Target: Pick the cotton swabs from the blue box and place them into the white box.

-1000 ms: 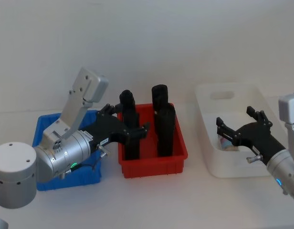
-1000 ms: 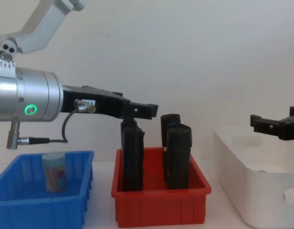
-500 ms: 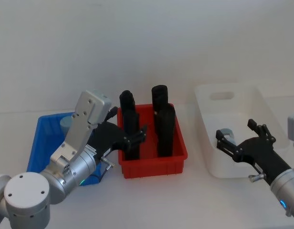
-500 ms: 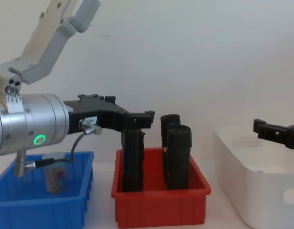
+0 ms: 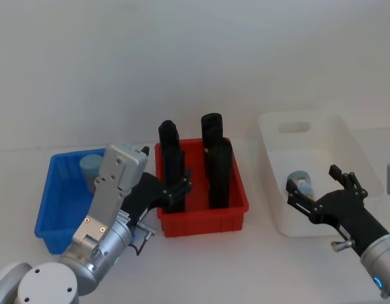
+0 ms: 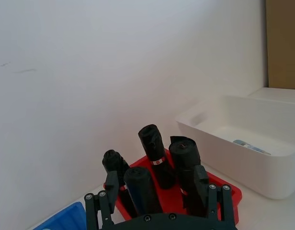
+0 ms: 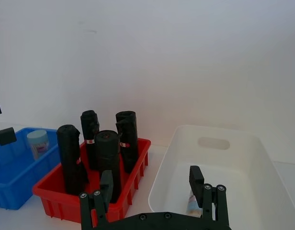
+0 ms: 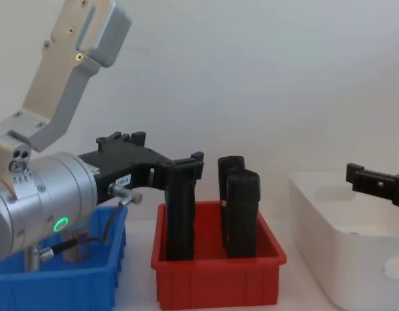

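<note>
- There are two tubs of cotton swabs.
- One tub (image 5: 90, 168) stands in the far corner of the blue box (image 5: 56, 204), on the robot's left.
- The other tub (image 5: 301, 183) is inside the white box (image 5: 321, 145), on the robot's right.
- One red bin (image 5: 201, 221) sits between the two boxes. Four black rolls (image 7: 107, 153) stand up in it.
- The left gripper (image 5: 177, 189) is raised, by the front left part of the red bin, right beside the blue box. Its two fingers are spread apart and hold nothing.
- The right gripper (image 5: 321, 190) is over the near side of the white box, close to the tub in there but not touching it. Its two fingers are spread apart too, with nothing between them.
</note>
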Available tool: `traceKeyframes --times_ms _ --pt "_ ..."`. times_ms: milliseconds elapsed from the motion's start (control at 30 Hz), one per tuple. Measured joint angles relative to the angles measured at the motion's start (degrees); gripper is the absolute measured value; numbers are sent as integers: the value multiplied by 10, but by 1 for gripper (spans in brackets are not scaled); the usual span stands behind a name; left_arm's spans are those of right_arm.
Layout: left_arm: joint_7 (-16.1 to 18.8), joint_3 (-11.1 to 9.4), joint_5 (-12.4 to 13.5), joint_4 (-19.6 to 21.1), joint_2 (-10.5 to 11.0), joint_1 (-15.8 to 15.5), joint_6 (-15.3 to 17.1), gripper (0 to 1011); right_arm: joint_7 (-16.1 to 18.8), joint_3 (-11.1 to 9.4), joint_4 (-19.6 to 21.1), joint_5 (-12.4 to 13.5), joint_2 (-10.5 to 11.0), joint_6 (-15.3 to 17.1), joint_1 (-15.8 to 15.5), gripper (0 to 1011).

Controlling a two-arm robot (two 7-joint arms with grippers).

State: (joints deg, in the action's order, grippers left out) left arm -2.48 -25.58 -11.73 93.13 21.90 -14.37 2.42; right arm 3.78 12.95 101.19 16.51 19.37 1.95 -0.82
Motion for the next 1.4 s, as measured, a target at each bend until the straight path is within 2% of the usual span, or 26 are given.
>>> traceKeyframes --times_ms 233,967,1167,1400 --pt "17 -5 3 1 0 8 -15 1004 0 0 0 0 0 0 0 1001" --pt "19 -4 2 0 0 8 -16 1004 3 -1 -5 -4 -3 0 4 1001" --pt "19 -4 2 0 0 8 -16 1004 14 0 -23 -12 -9 0 19 1001" --pt "19 -4 2 0 0 8 -16 1004 41 1 -64 -28 -21 -4 53 1001"
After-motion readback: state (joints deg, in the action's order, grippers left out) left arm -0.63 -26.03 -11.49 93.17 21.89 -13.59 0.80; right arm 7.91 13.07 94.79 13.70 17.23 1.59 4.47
